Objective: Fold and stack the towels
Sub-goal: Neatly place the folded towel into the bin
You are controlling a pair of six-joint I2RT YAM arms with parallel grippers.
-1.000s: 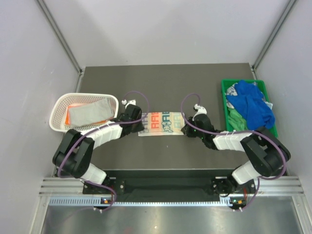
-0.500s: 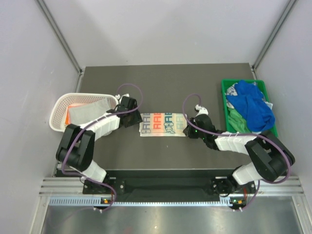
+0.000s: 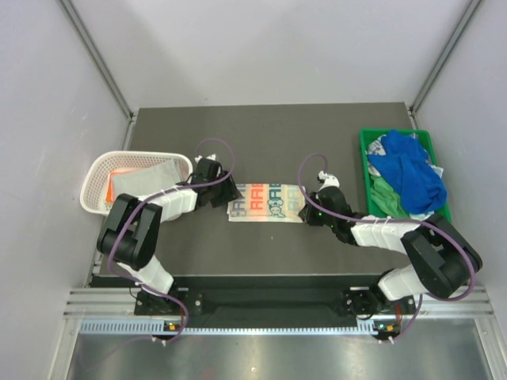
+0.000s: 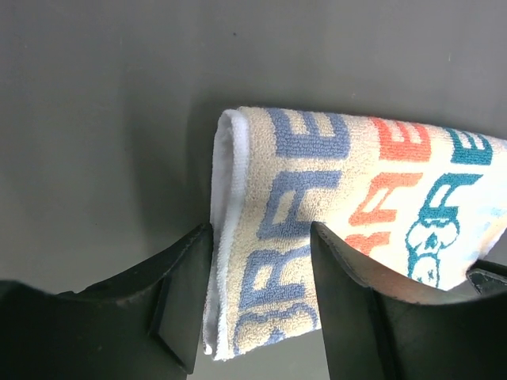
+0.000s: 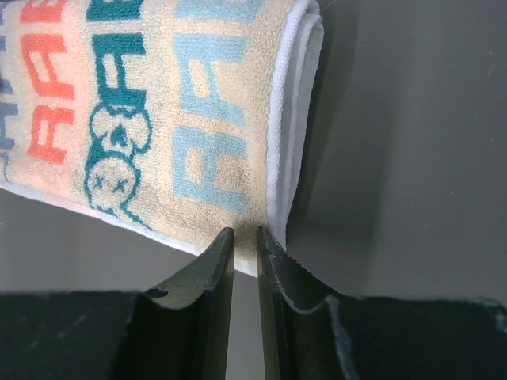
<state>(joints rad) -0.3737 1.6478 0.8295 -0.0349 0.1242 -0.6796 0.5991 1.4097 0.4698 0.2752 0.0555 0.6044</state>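
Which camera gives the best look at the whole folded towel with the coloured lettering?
The top external view: the folded cream terry towel with orange, teal and blue lettering shows its full length there. Each wrist view shows most of the towel, close up, with the far end out of frame.

Both my arms reach forward and bend inward, elbows out, with the hands facing each other low down. My left hand (image 3: 227, 192) has its fingers (image 4: 186, 293) spread well apart. My right hand (image 3: 306, 210) has its fingers (image 5: 210, 269) almost together, with only a thin slit between them.
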